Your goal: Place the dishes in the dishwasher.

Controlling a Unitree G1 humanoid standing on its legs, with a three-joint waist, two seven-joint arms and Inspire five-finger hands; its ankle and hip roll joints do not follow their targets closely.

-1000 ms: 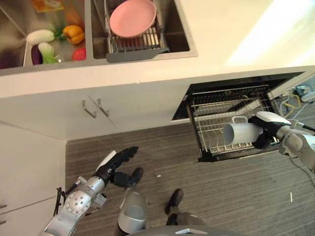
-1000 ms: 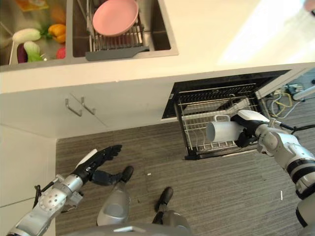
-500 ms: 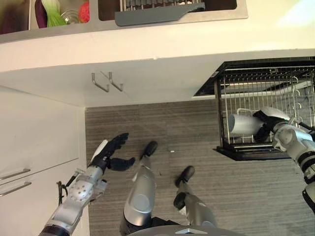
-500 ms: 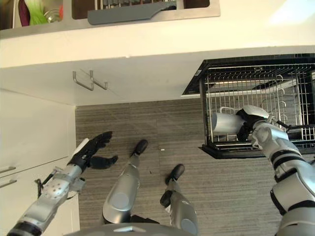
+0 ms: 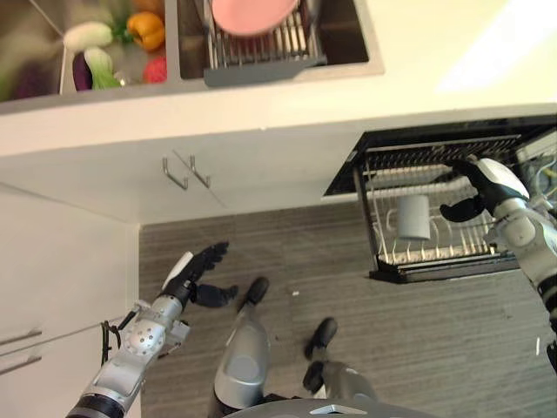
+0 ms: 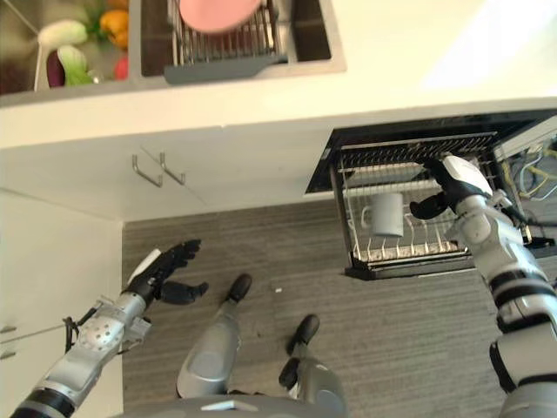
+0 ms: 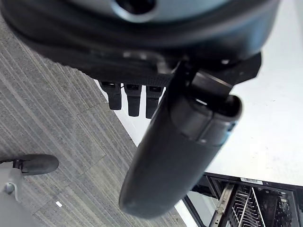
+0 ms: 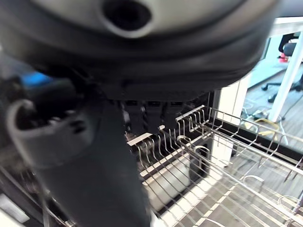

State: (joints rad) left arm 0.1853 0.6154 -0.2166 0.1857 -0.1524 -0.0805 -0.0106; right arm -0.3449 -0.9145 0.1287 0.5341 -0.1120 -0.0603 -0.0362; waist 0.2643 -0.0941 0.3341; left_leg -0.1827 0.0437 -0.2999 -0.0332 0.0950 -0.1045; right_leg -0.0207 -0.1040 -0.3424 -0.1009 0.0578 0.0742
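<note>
A white mug [image 5: 413, 218] stands by itself in the pulled-out wire rack [image 5: 435, 254] of the open dishwasher, near the rack's left side. My right hand [image 5: 489, 183] is open over the rack, to the right of the mug and apart from it; past its fingers [image 8: 151, 113] the right wrist view shows the rack's wire tines [image 8: 213, 156]. A pink plate [image 5: 254, 13] leans in the dish rack [image 5: 261, 63] in the sink above. My left hand [image 5: 193, 272] hangs open over the floor at the lower left, holding nothing.
Vegetables [image 5: 104, 52] lie in the left sink basin. Two cabinet handles [image 5: 183, 171] stick out below the white counter [image 5: 452, 52]. White cupboard doors [image 5: 52, 287] stand close by my left arm. Grey striped floor [image 5: 365, 279] stretches in front of the dishwasher.
My right hand has let go of the mug, which now stands in the rack, and has moved away to the right. The camera view has shifted. The left hand has barely moved.
</note>
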